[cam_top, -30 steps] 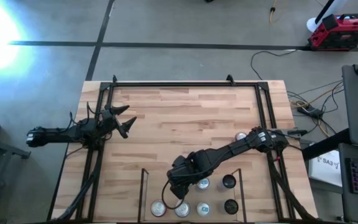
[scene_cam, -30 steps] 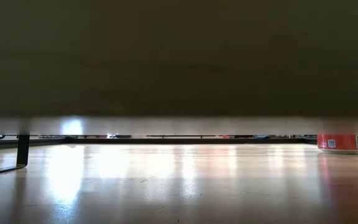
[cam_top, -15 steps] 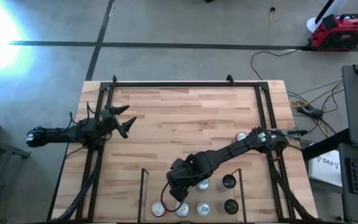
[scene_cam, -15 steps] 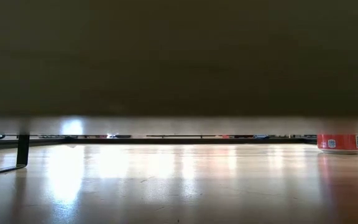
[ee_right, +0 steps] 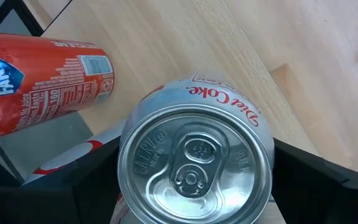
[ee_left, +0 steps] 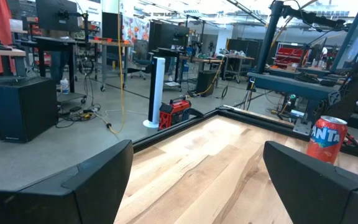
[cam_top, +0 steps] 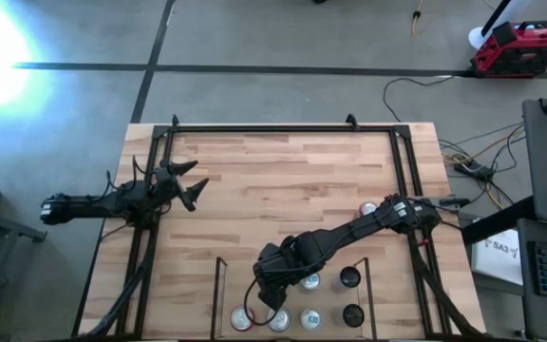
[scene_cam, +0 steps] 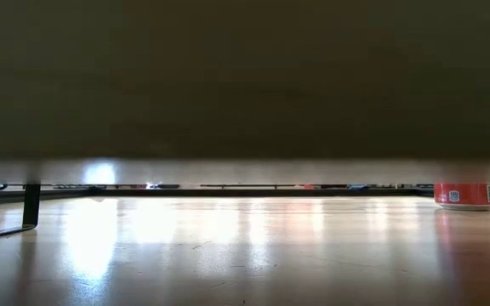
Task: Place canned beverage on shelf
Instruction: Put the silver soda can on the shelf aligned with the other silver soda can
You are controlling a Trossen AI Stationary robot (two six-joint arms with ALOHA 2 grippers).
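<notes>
A silver Diet Coke can (ee_right: 194,165) stands upright between the two fingers of my right gripper (cam_top: 275,302), which is shut on it over the shelf (cam_top: 218,294), a small bay at the table's near edge with thin black side rails. Several other cans stand in the bay, among them an orange Fanta can (ee_right: 36,81) right beside the held one and two dark-topped cans (cam_top: 349,277). My left gripper (cam_top: 186,185) waits open and empty at the table's left side. It also shows in the left wrist view (ee_left: 197,186). My right gripper pinches the Diet Coke can's side wall just below the top rim (ee_right: 129,186), one finger (ee_right: 98,186) on each side. The fingers come at it from above, slanting down. The can is upright; whether its base rests on the shelf floor cannot be told.
Another orange Fanta can (cam_top: 368,208) stands alone at the table's right by my right arm; it also shows in the left wrist view (ee_left: 325,138) and the low view (scene_cam: 466,195). A large black frame (cam_top: 283,128) rims the tabletop.
My right gripper has stayed nearly in place at the Diet Coke can, over the shelf bay. The can has stayed upright.
</notes>
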